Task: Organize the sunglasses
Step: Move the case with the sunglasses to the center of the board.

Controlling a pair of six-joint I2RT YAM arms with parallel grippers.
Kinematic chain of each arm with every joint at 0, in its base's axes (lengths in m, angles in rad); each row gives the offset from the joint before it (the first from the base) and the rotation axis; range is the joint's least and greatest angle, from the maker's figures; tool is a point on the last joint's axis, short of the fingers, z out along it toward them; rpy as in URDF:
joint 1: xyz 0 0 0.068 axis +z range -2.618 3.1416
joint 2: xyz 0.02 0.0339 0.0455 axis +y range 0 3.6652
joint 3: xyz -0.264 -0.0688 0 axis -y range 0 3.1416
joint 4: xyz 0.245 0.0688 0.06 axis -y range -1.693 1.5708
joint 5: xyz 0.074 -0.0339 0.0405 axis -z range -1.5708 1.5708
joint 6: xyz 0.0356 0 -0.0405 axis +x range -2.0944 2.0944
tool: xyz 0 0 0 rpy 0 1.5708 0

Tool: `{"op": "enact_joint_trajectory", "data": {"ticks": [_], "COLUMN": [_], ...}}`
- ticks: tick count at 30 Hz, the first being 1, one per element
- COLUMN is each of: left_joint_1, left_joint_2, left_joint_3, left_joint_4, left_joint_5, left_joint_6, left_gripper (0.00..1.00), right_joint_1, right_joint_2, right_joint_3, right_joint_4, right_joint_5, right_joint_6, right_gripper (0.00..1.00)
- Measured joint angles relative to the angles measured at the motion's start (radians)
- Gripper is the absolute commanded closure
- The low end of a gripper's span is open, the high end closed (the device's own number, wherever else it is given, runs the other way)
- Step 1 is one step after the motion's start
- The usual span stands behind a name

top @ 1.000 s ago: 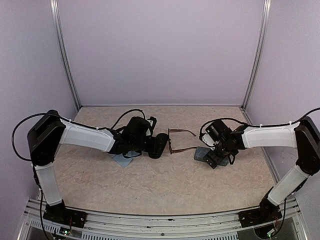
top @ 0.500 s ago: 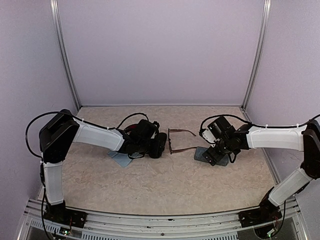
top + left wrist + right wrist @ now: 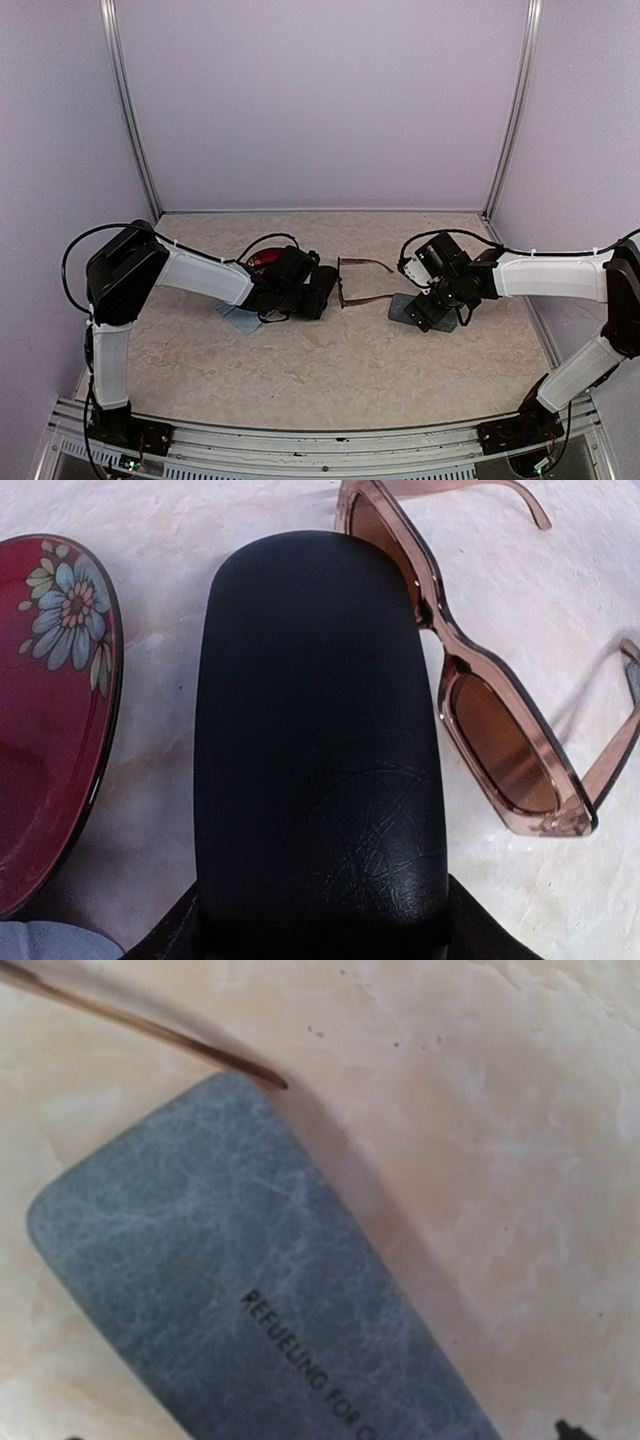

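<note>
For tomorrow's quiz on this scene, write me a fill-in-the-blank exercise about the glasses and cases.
1. The sunglasses lying beside the black case have a ___ frame.
2. In the left wrist view, the red object on the black case's other side is printed with ___.
3. The first word printed on the grey-blue case is ___.
Missing words: reddish-brown; flowers; REFUELING.
</note>
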Motion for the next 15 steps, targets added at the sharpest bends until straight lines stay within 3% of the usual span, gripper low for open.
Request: {"op": "enact_joint_trajectory", "data": {"ticks": [6,15], "left_joint_1": [0.000,-0.003], "left_joint_2": [-0.083,-0.400], "left_joint_3": [-0.113,-0.419], "left_joint_4": [0.018,0.048], "left_joint_5": [0.009,0.107], "left_joint_6": [0.003,0.003], "left_gripper": [0.59,0.62], "right_joint_1": [0.000,0.005], "right_joint_2": [-0.003,-0.092], "right_joint_3": [0.000,0.000], "right_joint_4": [0.002,0.035], "right_joint_5": [-0.016,-0.079], "right_joint_6": [0.005,0.015], "right_gripper": [0.00,0.00]}}
